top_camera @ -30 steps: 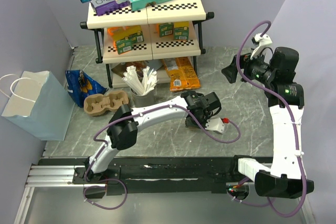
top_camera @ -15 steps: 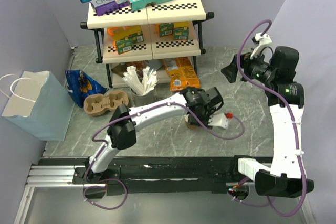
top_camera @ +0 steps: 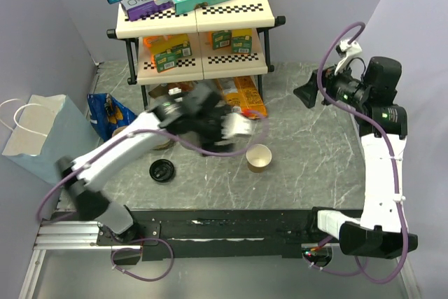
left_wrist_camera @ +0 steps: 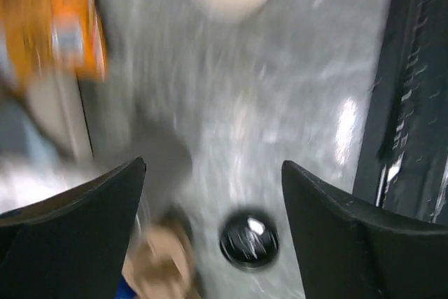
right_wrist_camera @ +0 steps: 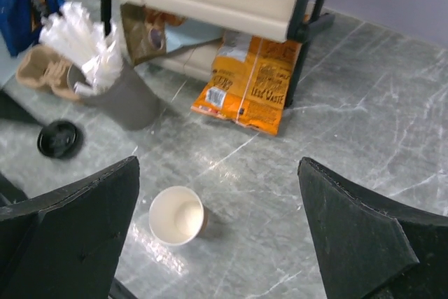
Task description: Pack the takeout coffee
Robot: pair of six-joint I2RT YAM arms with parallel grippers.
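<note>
The cup [right_wrist_camera: 178, 215] is being shown as tan kraft paper, matt outside and pale and smooth inside. The lid [right_wrist_camera: 59, 138] is being seen as black plastic with a slight sheen. The table [right_wrist_camera: 364, 103] is being presented as a grey, marble-patterned surface, smooth and faintly glossy, with glare being thrown back beside the cup. The snack bag [right_wrist_camera: 252, 89] is being shown as crinkled, shiny orange film. The carrier [right_wrist_camera: 35, 71] is being seen as rough, matt brown pulp. The shopping bag [top_camera: 45, 138] is being shown as matt pale blue paper. The left end effector [left_wrist_camera: 212, 187] and right end effector [right_wrist_camera: 218, 173] are being shown in matt black plastic.
</note>
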